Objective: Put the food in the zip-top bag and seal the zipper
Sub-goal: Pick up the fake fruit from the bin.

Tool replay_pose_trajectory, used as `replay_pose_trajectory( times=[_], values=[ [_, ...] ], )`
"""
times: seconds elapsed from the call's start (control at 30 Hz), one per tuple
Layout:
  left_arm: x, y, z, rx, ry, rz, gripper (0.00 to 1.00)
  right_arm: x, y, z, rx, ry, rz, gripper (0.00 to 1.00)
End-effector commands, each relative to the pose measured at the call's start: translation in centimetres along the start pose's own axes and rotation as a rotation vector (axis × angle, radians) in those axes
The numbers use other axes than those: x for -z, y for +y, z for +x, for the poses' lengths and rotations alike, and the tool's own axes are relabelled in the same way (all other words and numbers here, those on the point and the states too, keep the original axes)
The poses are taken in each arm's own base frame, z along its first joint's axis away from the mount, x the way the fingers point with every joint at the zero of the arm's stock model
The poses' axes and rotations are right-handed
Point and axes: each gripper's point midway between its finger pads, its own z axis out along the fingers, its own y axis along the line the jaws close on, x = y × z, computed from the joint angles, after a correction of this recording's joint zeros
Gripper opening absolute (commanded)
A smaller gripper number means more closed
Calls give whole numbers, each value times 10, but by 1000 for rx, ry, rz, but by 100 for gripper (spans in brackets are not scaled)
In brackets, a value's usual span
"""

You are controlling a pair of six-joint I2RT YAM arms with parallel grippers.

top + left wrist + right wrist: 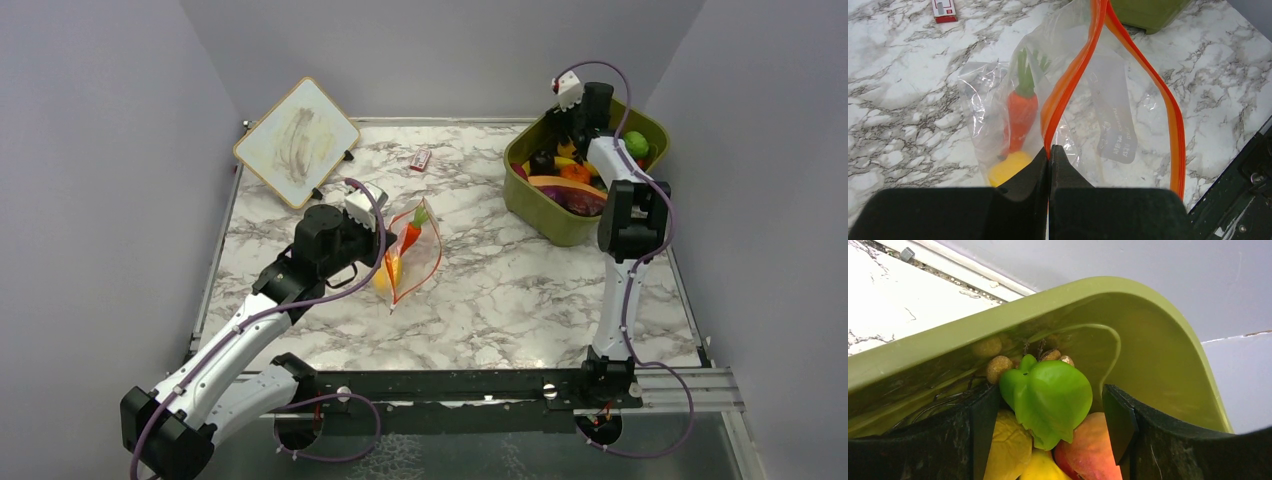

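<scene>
The clear zip-top bag point(418, 258) lies mid-table with its mouth gaping. Inside it are an orange carrot point(1022, 112) and a yellow piece of food point(1007, 169). My left gripper point(1050, 148) is shut on the near side of the orange-red zipper point(1073, 75), holding that edge up; in the top view the left gripper point(386, 240) is at the bag's left side. My right gripper point(1050, 399) is open, down in the olive tub point(1128, 330), its fingers on either side of a green pepper point(1060, 387). Yellow and red-orange food lie under the pepper.
The tub point(540, 215) stands at the back right, full of mixed food, with the right gripper point(572, 125) over its far end. A small red-white packet point(420, 159) lies behind the bag. A whiteboard point(297, 140) leans at the back left.
</scene>
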Motion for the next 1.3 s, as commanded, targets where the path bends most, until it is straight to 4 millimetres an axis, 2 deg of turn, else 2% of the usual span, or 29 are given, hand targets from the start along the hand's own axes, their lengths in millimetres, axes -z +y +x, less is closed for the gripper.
replay_pose_trajectory(
  times=[0.0,0.2,0.43,0.63,0.87,1.03,1.27],
  values=[
    [2,3,-14,-1,-34,-14,0,-10,0,14,46,48,24,75],
    [2,2,-15,2,-36,-5,0,-9,-3,15,62,53,40,68],
    [4,2,-16,0,-50,-10,0,0,-2,1,25,7,21,56],
    [5,3,-16,0,-54,-13,0,2,-4,0,22,4,28,49],
    [3,3,-14,3,-46,-13,0,10,-20,-10,32,-5,93,45],
    [4,4,-15,2,-50,-20,0,22,-35,-15,42,-12,159,38],
    [5,4,-16,2,-54,-19,0,35,-39,-22,23,-40,172,28]
  ],
)
